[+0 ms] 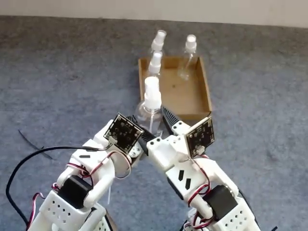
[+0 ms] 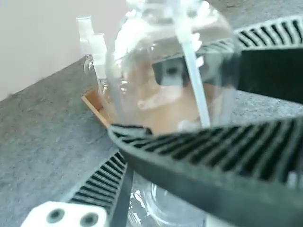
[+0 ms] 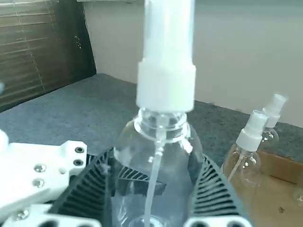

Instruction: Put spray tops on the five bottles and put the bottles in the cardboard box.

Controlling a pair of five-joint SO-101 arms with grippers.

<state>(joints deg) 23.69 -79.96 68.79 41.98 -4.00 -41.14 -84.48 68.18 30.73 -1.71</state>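
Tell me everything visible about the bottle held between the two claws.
The bottle is clear, plastic-looking and round-bodied, with a white spray top on its neck and a thin dip tube inside. It is upright at the cardboard box's near edge. The left claw and right claw grip its body from either side.

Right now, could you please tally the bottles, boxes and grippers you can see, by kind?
Spray-topped bottles: 4
Cardboard box: 1
Grippers: 2, the left gripper and the right gripper
Total: 7
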